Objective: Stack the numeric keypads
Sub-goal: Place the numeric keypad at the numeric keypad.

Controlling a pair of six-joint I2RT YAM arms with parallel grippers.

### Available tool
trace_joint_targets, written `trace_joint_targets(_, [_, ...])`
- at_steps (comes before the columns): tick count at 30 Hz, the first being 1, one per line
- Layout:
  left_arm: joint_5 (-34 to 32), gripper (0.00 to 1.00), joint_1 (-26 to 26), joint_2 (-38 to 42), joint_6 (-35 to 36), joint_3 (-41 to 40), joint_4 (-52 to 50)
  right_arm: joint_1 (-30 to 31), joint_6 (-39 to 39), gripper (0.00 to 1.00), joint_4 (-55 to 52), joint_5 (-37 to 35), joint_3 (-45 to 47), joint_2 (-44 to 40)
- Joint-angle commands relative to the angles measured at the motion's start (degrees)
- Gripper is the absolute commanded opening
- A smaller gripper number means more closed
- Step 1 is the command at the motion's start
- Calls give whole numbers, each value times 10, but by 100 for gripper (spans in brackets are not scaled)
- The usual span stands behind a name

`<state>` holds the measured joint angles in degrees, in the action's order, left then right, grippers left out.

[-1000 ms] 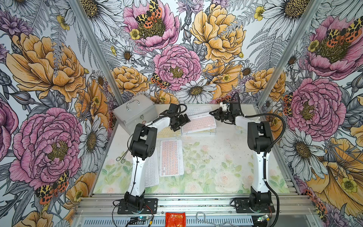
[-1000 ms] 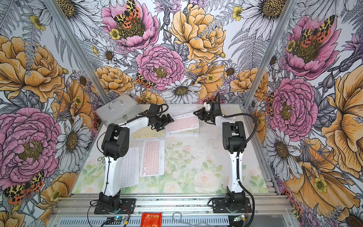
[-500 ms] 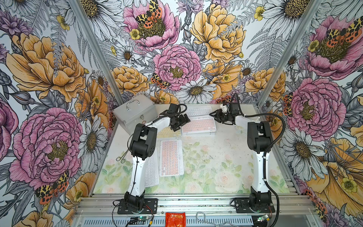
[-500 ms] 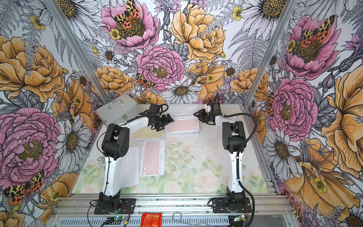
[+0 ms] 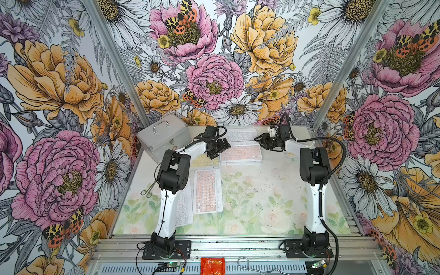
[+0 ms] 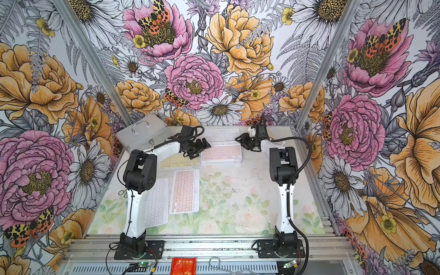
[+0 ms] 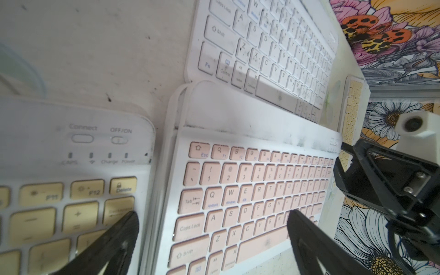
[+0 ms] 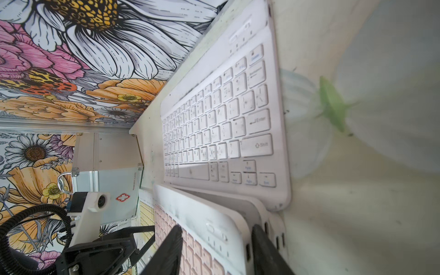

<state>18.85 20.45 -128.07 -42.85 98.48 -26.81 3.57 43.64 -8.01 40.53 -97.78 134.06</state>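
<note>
keypads point(image 5: 241, 154): thin pink-keyed slabs, kinda smudgy white frames, stacked far middle
left gripper point(image 7: 213, 214): spread wide over left end
right gripper point(image 8: 217, 228): half-spread, straddling right edge

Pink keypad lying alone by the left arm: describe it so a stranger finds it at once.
Find the left arm's white lower link. Beside it, past a white keypad, lies the pink keypad, long side running front to back. The other pink one tops the stack at the back.

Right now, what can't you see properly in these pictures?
- White keypad: in both top views, the left arm covers part of it.
- Pink-topped stack: right wrist view, picture edge cuts it, count unclear.
- Far yellow keypad: left wrist view, edge-on, keys too small.
</note>
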Motion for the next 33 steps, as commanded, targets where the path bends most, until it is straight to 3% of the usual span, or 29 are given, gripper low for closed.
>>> trace_joint_targets(1, [-7,99,-1,0,9,-3,1,3,-24,50,-10,-19,-16,7])
trace_joint_targets(19, [-14,99,-11,26,17,-29,1,14,-65,67,-52,-68,-24,-15])
trace_joint_targets(22, [-23,99,-16,44,26,-39,0,13,-93,76,-68,-115,-3,-58])
trace_joint_targets(27, [-70,99,-16,97,52,-53,-21,-11,-158,99,-186,-271,-45,-94])
trace_joint_targets(33, [-92,99,46,117,71,-29,-35,-46,-189,100,-299,-391,-149,-25])
